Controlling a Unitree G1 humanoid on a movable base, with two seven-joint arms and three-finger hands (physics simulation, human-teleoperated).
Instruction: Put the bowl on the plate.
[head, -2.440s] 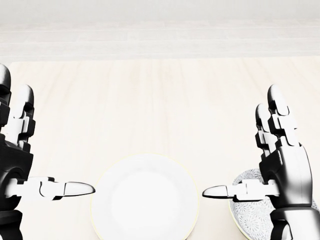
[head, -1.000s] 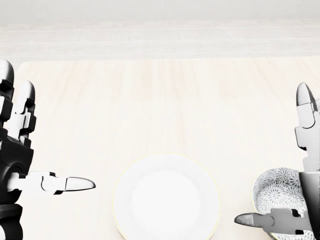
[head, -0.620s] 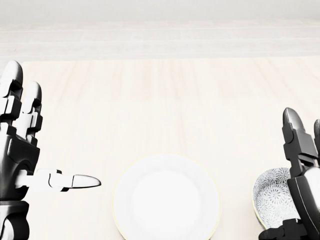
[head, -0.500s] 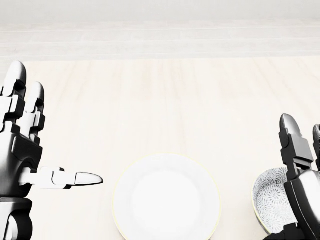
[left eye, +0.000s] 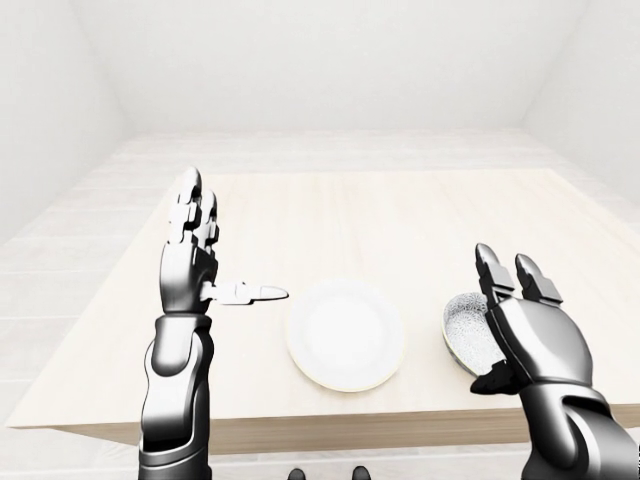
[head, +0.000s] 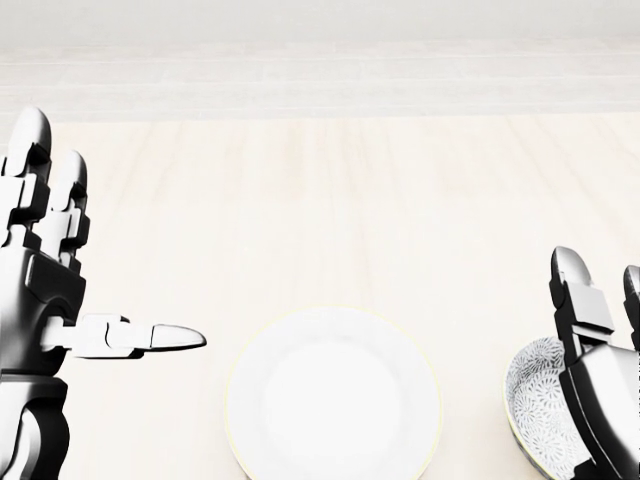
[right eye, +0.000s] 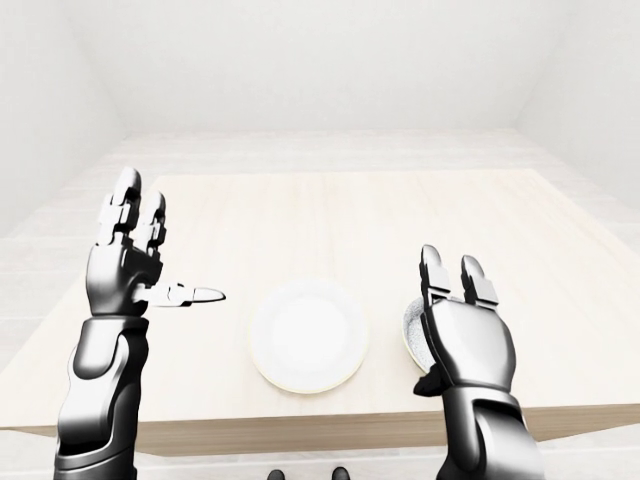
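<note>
A: Where does the plate (left eye: 345, 333) lie?
B: On the table (left eye: 400, 220), mid left-eye view, near the table's bottom edge.
A: And the bowl (left eye: 462, 325)?
B: On the table, right of the plate, near but apart.
A: Hands?
B: The left hand (left eye: 190, 265) stands over the table, left of the plate; the right hand (left eye: 535, 335) overlaps the bowl's right part

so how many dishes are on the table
2. A white plate sits low and central in the head view on the table; a patterned bowl lies to its right, partly behind the right hand, which could hide something small.
</note>
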